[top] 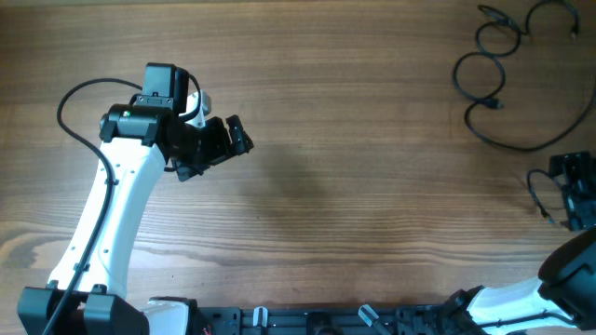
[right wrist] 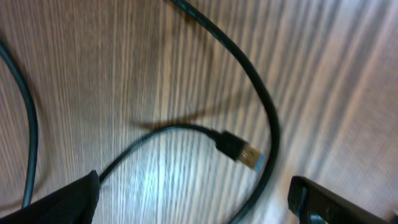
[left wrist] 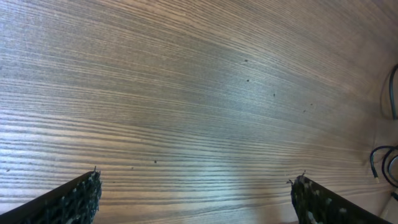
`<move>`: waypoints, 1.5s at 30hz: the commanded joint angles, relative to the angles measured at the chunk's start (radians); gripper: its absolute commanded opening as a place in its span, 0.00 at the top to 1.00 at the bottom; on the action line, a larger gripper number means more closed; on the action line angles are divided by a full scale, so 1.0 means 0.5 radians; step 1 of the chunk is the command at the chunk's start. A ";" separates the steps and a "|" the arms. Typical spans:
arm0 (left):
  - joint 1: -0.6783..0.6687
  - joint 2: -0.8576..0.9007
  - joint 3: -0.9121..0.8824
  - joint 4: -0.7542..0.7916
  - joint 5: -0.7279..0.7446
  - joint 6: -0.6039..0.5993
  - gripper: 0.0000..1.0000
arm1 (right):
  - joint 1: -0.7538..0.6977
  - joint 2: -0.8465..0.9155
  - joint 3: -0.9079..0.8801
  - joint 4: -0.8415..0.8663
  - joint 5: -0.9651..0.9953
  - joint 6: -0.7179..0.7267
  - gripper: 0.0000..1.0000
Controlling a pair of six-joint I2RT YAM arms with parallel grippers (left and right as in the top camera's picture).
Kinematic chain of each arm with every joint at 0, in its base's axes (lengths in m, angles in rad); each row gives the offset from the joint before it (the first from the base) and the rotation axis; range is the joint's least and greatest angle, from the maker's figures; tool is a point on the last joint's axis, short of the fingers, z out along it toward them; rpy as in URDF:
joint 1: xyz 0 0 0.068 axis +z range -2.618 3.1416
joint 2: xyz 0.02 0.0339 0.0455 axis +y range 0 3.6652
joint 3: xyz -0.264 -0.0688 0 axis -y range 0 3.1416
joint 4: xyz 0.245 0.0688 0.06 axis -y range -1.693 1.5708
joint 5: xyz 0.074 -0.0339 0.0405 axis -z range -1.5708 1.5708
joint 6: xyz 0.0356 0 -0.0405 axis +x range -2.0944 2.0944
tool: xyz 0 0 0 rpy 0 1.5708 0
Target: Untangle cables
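The cables [top: 494, 84] are thin black cords lying in loose loops at the table's far right, some running off the top edge. My right gripper [top: 579, 191] is at the right edge, low over another black cord loop [top: 538, 194]. In the right wrist view it [right wrist: 193, 196] is open, and a cord [right wrist: 264, 99] with a USB plug [right wrist: 239, 151] lies on the wood between and ahead of its fingers. My left gripper [top: 233, 138] is open and empty over bare wood at the left; its view [left wrist: 196, 196] shows only cable bits [left wrist: 382, 165] at the right edge.
The wooden table [top: 354, 186] fills the view. The left arm's thick black wire [top: 79, 102] arcs by its wrist at the far left. Arm bases and a black rail [top: 326, 321] line the front edge.
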 commanded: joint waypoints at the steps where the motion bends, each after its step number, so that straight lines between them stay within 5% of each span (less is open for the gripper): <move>1: 0.010 -0.038 0.029 0.005 -0.012 0.040 0.00 | -0.001 0.005 -0.074 0.102 -0.031 -0.003 0.16; 6: 0.010 -0.038 0.028 0.015 -0.012 0.040 0.00 | 0.001 0.005 -0.076 0.106 -0.229 -0.011 0.67; 13: 0.010 -0.038 0.028 0.014 -0.012 0.041 0.00 | 0.001 0.005 -0.075 -0.091 -0.616 -0.012 0.78; 16: 0.010 -0.038 0.028 0.013 -0.012 0.041 0.00 | 0.001 0.005 -0.074 -0.096 -0.613 -0.011 0.61; 19: 0.011 -0.038 0.027 0.013 -0.012 0.042 0.00 | -0.002 0.005 -0.044 -0.079 -0.581 -0.006 0.62; 22: 0.010 -0.038 0.027 0.004 -0.013 0.049 0.00 | -0.004 0.005 0.067 -0.093 -0.443 0.073 0.73; 24: 0.011 -0.038 0.027 0.007 -0.013 0.049 0.00 | -0.003 0.002 0.133 -0.098 -0.465 0.047 0.52; 27: 0.010 -0.038 0.027 0.028 -0.013 0.048 0.00 | -0.003 -0.003 0.219 -0.098 -0.846 -0.240 0.01; 37: 0.011 -0.037 0.027 0.047 -0.013 0.048 0.00 | -0.002 -0.003 0.477 0.172 -0.967 -0.320 0.00; 45: 0.010 -0.037 0.027 0.076 -0.013 0.047 0.00 | -0.002 -0.002 0.477 -0.150 -0.958 -0.318 0.00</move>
